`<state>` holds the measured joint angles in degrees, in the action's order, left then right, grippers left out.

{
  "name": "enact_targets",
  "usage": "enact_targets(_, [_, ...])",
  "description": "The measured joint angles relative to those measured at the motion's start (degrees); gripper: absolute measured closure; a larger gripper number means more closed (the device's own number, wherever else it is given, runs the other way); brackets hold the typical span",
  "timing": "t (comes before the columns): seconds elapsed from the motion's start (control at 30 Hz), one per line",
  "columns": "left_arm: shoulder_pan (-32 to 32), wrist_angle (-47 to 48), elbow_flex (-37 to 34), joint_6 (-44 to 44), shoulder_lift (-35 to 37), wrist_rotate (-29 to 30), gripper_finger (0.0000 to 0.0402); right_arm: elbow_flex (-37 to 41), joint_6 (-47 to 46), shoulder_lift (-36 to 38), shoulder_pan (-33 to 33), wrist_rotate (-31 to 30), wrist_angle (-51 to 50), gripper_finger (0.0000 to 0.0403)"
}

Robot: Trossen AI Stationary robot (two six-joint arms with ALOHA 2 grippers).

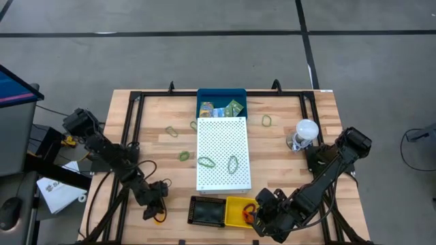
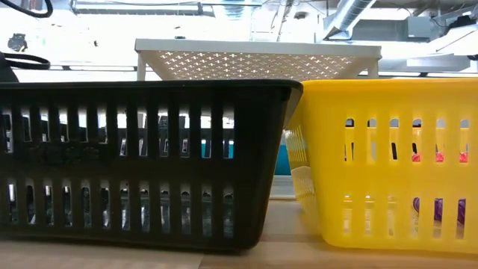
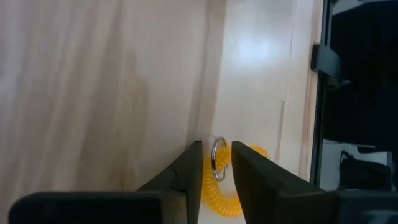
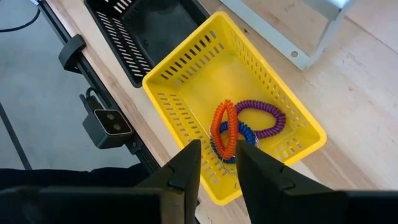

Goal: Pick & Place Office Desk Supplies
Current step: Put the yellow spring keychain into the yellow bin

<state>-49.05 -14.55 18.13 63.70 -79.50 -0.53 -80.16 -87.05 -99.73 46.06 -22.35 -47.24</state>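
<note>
Orange, purple, blue coiled loops (image 4: 239,127) lie in yellow basket (image 4: 180,93).

Yellow basket (image 4: 186,81) holding orange coil (image 4: 225,127), purple coil (image 4: 264,118), blue coil (image 4: 244,135), beside black basket (image 4: 149,31)

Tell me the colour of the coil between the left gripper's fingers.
Yellow coil; the left wrist view shows it best.
</note>
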Motion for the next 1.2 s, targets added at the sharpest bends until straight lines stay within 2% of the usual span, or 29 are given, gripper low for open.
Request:
enact_targets(0.2, [-1.7,0.2,0.0,0.0,0.0,-0.4,0.0342,0.0,0.0,0.0,0.0,0.0,0.1,0.0305])
enact_targets(0.4, [-1.8,1.2,0.0,0.1,0.1,-0.7,0.0394,0.0,0.0,0.0,-0.1,0.0,0.1,0.0305])
enact_targets(0.93, [0.0,0.4,-0.1,-0.3,0.9,0.1,0.0401,0.0,0.3,0.0,-0.4,-0.2,-0.6,0.0305])
enact_targets(1.2, [3.9,4.1,-0.1,-5.6,9.8,-1.3,0.0401,0.0,0.5,0.4,-0.4,-0.3,-2.6,0.0305])
